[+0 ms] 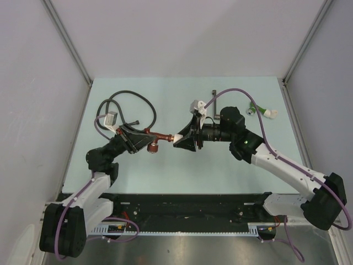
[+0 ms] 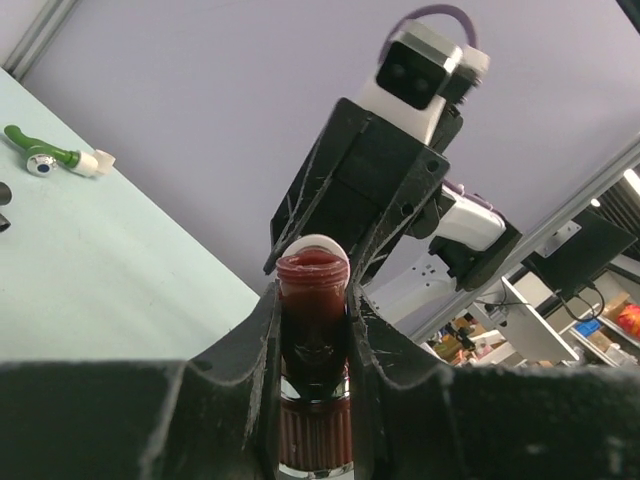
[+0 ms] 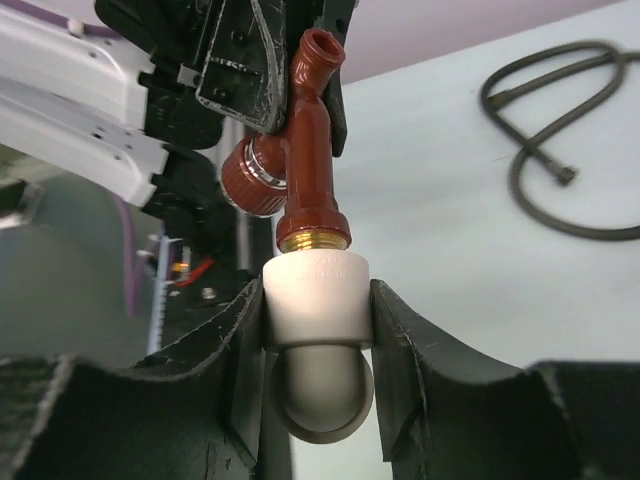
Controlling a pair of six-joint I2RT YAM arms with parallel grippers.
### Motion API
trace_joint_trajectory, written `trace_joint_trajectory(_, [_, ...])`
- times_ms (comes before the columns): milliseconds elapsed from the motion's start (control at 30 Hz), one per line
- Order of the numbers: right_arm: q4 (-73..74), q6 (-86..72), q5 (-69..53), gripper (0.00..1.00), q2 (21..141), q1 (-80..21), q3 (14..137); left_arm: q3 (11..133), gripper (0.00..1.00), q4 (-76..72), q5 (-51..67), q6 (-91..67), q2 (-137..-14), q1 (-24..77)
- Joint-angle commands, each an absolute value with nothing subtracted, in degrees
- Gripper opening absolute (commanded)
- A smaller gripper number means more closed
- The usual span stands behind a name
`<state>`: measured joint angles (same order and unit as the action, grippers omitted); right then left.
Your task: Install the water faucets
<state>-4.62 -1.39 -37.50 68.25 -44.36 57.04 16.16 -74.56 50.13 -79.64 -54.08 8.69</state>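
Spanning the gap between the two arms, the reddish-brown faucet [image 1: 160,136] lies roughly level over the middle of the table [image 1: 220,171], gripped at both ends. The left gripper [image 1: 146,139] has its jaws drawn in narrow on the faucet's body, next to the round knob. The right gripper [image 1: 183,139] has its jaws pressed on either side of the white elbow fitting [image 3: 317,292], which sits against the brass ring at the faucet's end; whether it is fully seated there is hard to tell. The green faucet [image 1: 259,110] lies on the table at the far right, well apart from both grippers. The black hose [image 1: 138,102] lies looped at the far left.
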Motion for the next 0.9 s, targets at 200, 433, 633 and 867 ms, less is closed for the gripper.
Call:
trace_joint_trajectory(200, [-7.13,-24.18,-44.40,0.12,73.39,-38.50,61.44,16.35,0.00,-99.05,49.84,-75.94,-52.64,7.74])
trace_joint_trajectory(433, [-2.73,-13.82,-35.52,0.72,65.41,-38.76,61.44,15.12,0.00,-99.05,47.99,-80.77,-55.63,7.65])
trace_joint_trajectory(633, [6.23,3.47,-19.71,0.91,58.81,-42.79,61.35,15.03,0.00,-98.96,47.55,-84.37,-57.65,6.95])
trace_joint_trajectory(867, [4.17,28.26,1.72,0.95,55.73,-59.21,55.21,15.03,0.00,-98.96,47.72,-88.15,-59.94,6.77])
